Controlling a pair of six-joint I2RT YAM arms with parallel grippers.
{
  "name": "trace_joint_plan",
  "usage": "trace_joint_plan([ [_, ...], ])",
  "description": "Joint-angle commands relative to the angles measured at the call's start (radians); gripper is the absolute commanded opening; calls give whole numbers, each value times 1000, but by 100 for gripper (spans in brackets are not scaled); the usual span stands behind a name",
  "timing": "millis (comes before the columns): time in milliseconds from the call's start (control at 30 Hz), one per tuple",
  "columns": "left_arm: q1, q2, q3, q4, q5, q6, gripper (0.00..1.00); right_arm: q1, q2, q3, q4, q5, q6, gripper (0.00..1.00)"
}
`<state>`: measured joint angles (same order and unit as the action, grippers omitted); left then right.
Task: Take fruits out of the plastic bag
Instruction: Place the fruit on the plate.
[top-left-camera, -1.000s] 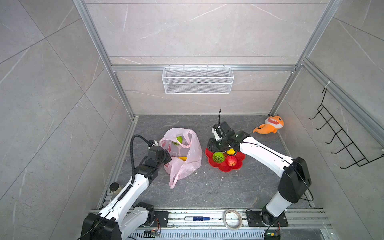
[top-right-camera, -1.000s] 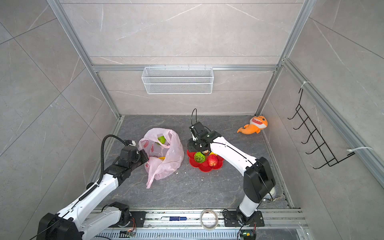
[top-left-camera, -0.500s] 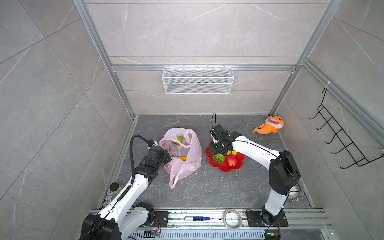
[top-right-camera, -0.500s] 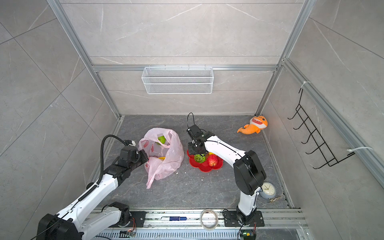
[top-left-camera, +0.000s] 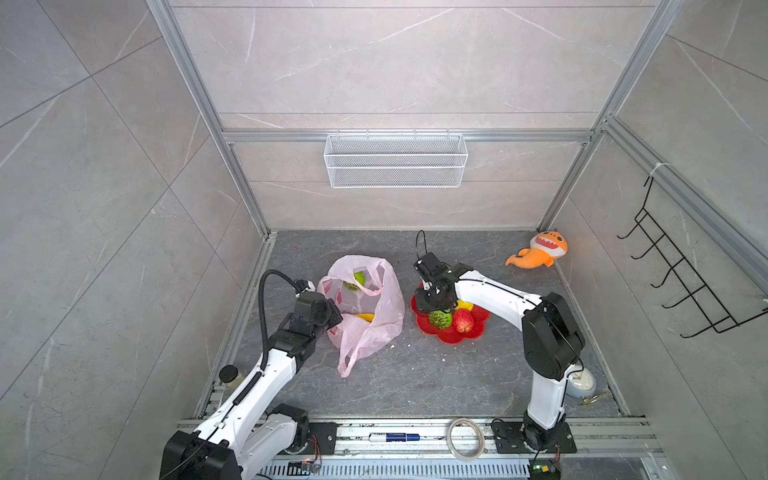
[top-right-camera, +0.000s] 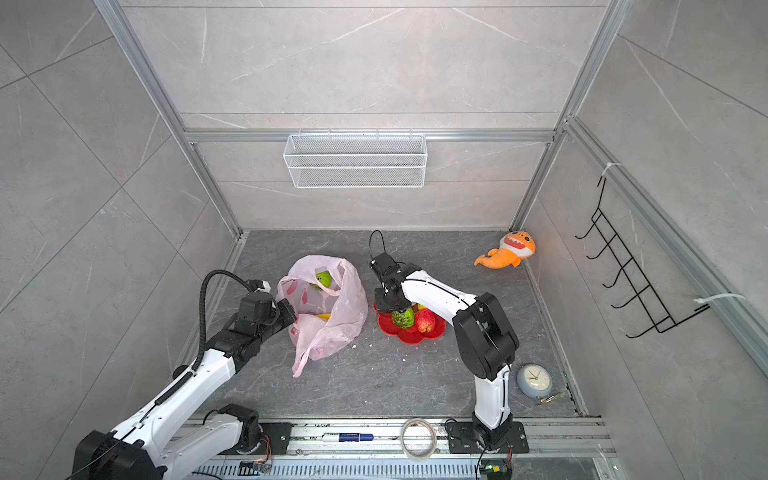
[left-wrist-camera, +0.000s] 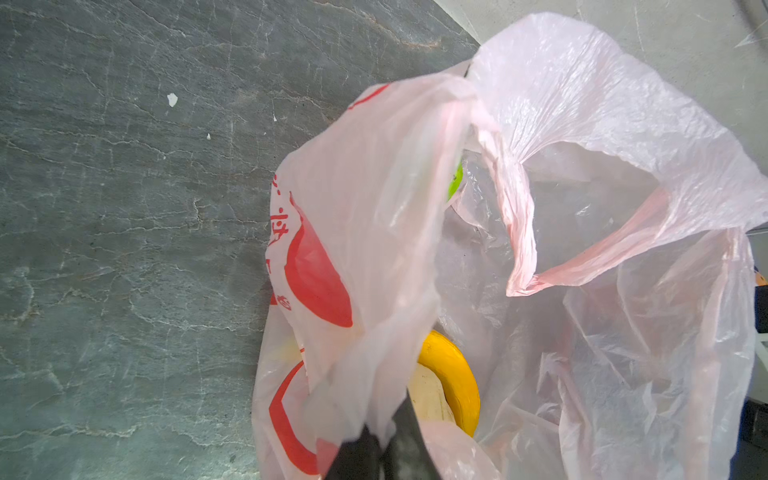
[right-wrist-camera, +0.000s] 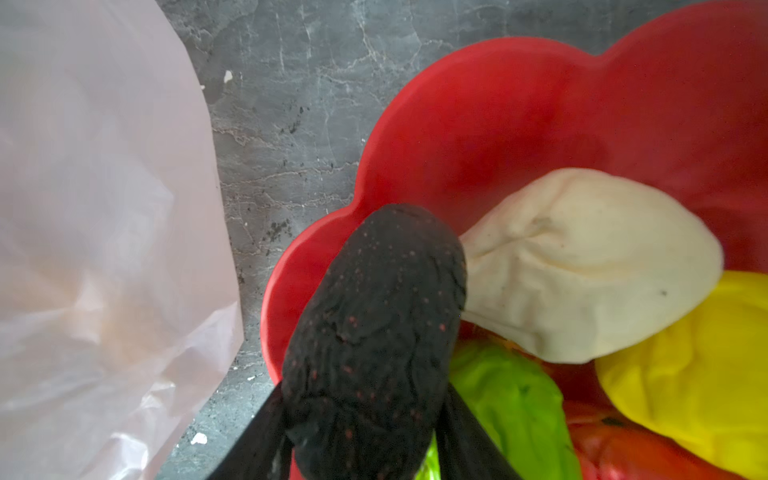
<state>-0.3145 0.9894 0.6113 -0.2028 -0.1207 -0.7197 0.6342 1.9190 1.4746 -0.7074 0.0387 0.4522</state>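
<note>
The pink plastic bag (top-left-camera: 374, 307) (top-right-camera: 332, 316) lies open on the floor left of the red plate (top-left-camera: 453, 338). My left gripper (top-left-camera: 332, 318) (left-wrist-camera: 380, 440) is shut on the bag's near edge. Inside the bag I see a bumpy green ball (top-left-camera: 355, 280) and the yellow banana (left-wrist-camera: 453, 374). My right gripper (top-left-camera: 430, 305) (right-wrist-camera: 365, 407) is shut on the dark avocado (right-wrist-camera: 374, 324), just over the plate's left rim (right-wrist-camera: 498, 104). On the plate rest another green ball (top-left-camera: 440, 319), the red apple (top-left-camera: 462, 321), a small yellow fruit (top-left-camera: 464, 306) and the beige one (right-wrist-camera: 582, 266).
An orange plush shark (top-left-camera: 538, 251) lies at the back right corner. A small clock (top-right-camera: 534, 380) sits on the floor by the right arm's base. A tape roll (top-left-camera: 464, 438) and a marker (top-left-camera: 395, 437) lie on the front rail. A wire basket (top-left-camera: 395, 160) hangs on the back wall.
The right arm's elbow has swung left while its gripper, still holding the avocado, stayed over the plate's left side and sank a little. The left arm and bag have not moved.
</note>
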Motion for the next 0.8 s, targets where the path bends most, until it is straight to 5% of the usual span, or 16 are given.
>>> trace_joint_plan([
  [0,-3,-20,17,-5,-2,-4,0,-1,19,35,-19,16,15,28],
  [767,-3,-18,18,0,-1,-4,0,-1,25,31,-32,28,15,52],
])
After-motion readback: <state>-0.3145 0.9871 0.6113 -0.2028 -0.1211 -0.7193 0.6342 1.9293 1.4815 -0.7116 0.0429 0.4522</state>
